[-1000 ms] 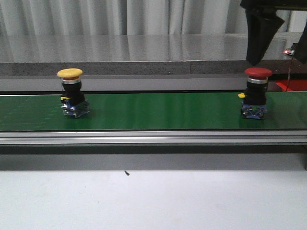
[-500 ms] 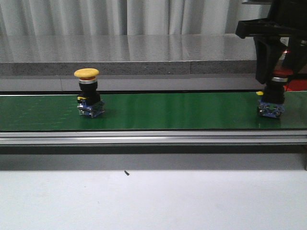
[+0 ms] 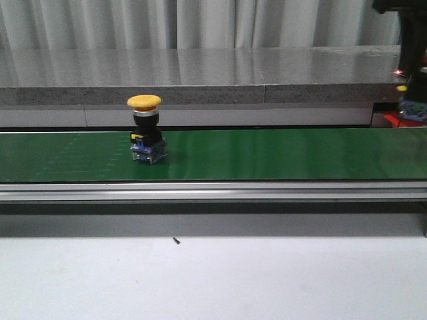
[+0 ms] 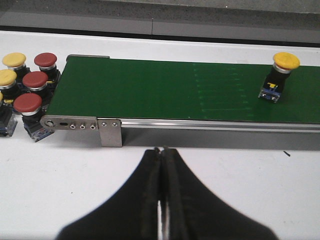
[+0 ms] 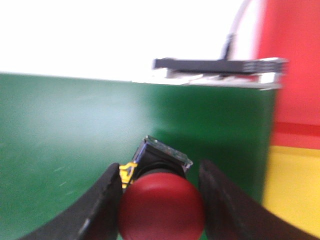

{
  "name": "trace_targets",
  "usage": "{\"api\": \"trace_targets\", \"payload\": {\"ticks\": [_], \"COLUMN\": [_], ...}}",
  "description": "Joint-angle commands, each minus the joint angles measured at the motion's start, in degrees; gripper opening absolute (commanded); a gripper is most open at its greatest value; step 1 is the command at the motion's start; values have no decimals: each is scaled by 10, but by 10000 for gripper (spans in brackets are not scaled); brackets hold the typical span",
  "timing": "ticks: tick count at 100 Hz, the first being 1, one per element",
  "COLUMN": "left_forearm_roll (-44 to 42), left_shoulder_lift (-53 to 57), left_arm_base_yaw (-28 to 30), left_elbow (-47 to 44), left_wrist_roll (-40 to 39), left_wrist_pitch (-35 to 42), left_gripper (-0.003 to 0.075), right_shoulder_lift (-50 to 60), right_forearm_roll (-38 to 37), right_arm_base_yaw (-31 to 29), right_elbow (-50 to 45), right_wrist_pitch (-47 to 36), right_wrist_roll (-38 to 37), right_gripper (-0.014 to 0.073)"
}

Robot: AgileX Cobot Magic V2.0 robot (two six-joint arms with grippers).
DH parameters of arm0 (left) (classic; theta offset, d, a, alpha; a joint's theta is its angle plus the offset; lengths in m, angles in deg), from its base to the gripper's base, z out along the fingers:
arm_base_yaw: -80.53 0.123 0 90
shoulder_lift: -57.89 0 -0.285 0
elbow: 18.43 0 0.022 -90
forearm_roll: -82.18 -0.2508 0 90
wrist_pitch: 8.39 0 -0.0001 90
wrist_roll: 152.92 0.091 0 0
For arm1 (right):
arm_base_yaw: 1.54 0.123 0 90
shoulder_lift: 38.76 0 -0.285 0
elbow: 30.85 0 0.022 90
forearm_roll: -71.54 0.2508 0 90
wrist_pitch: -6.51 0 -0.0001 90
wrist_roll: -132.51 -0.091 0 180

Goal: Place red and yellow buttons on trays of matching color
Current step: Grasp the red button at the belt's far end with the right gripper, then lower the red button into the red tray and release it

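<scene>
A yellow button [image 3: 145, 129] stands upright on the green conveyor belt [image 3: 267, 153], left of its middle; the left wrist view shows the yellow button [image 4: 280, 76] too. My right gripper [image 5: 161, 169] is shut on a red button [image 5: 161, 207], its fingers beside the red cap. In the front view only the red button's blue base [image 3: 415, 110] shows, lifted off the belt at the far right edge. Past the belt's end lie a red tray [image 5: 295, 65] and a yellow tray [image 5: 295, 185]. My left gripper [image 4: 161, 150] is shut on nothing, over the white table in front of the belt.
Several spare red and yellow buttons [image 4: 27, 80] are grouped on the table at the belt's left end. An aluminium rail [image 3: 213, 191] runs along the belt's front edge. A grey shelf [image 3: 200, 70] spans the back.
The yellow button has ridden the belt to the right. My right gripper came down round the red button, closed on it and carried it up and right to the frame's edge.
</scene>
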Motion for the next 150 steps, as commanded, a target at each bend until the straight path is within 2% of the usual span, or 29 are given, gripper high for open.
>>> {"api": "trace_targets", "payload": {"ticks": [1, 25, 44, 96, 126, 133, 145, 150], "left_forearm_roll": [7, 7, 7, 7, 7, 7, 7, 7], "left_shoulder_lift": [-8, -8, -8, -8, -8, -8, -8, -8], "left_arm_base_yaw": [-4, -4, -4, -4, -4, -4, -4, -4], "left_elbow": [13, 13, 13, 13, 13, 13, 13, 13], "left_wrist_roll": [0, 0, 0, 0, 0, 0, 0, 0], "left_wrist_pitch": [41, 41, 41, 41, 41, 41, 41, 41], "left_gripper": [-20, -20, -20, -20, -20, -20, -20, -20], "right_shoulder_lift": [29, 25, 4, -114, -145, -145, -145, -144], "right_forearm_roll": [-9, -9, -9, -4, -4, -4, -4, -4], "right_arm_base_yaw": [-43, -141, -179, -181, -181, -181, -181, -181], "right_elbow": [24, 24, 24, 24, 24, 24, 24, 24], "right_wrist_pitch": [-14, -32, -65, -186, -204, -207, -211, -211], "right_wrist_roll": [14, 24, 24, 24, 24, 24, 24, 24], "right_gripper": [237, 237, 237, 237, 243, 294, 489, 540]}}
